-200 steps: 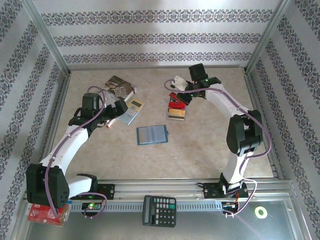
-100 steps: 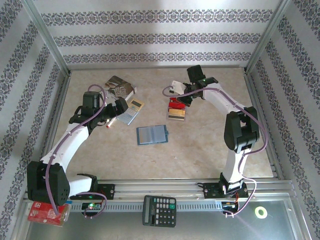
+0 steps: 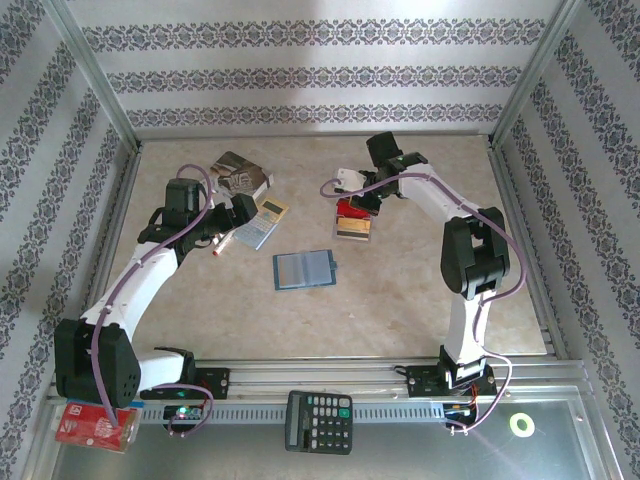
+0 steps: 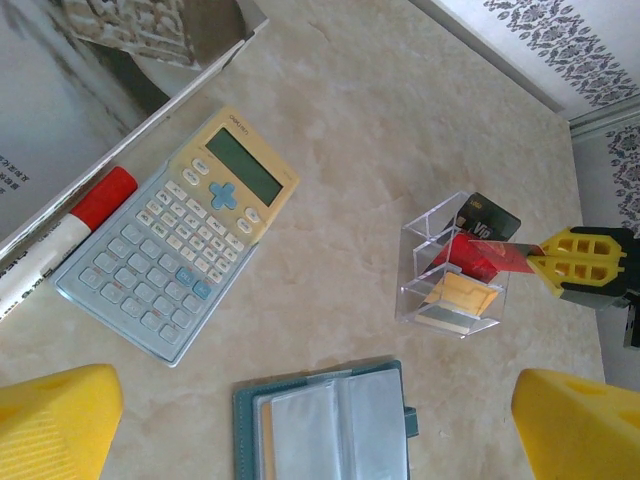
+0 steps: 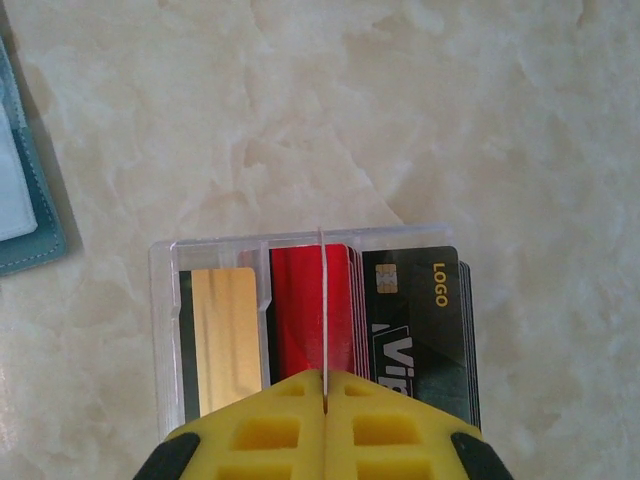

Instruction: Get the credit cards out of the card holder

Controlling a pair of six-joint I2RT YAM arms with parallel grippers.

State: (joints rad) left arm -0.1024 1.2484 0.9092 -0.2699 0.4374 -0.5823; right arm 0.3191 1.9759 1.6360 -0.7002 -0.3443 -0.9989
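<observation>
My right gripper (image 5: 325,388) is pinched shut on a red card (image 4: 497,258), held on edge directly above the clear tray (image 5: 160,300) in the upper middle of the overhead view. The other credit cards (image 5: 420,320), gold, red and black, lie there in their compartments. The card holder (image 3: 304,268) lies open and flat at the centre of the table (image 3: 420,290), well apart from the tray. My left gripper (image 3: 243,212) hangs with jaws wide, holding nothing, near the calculator (image 4: 180,235) at the left.

The danger, as I judge it, is the drop. The card hangs close over a divider between compartments. If it comes down on that wall it could straddle it, tip out onto the table, or nudge the light tray aside. A late release could also drag the card back out. Whether any card is left in the holder's slots I cannot tell.
</observation>
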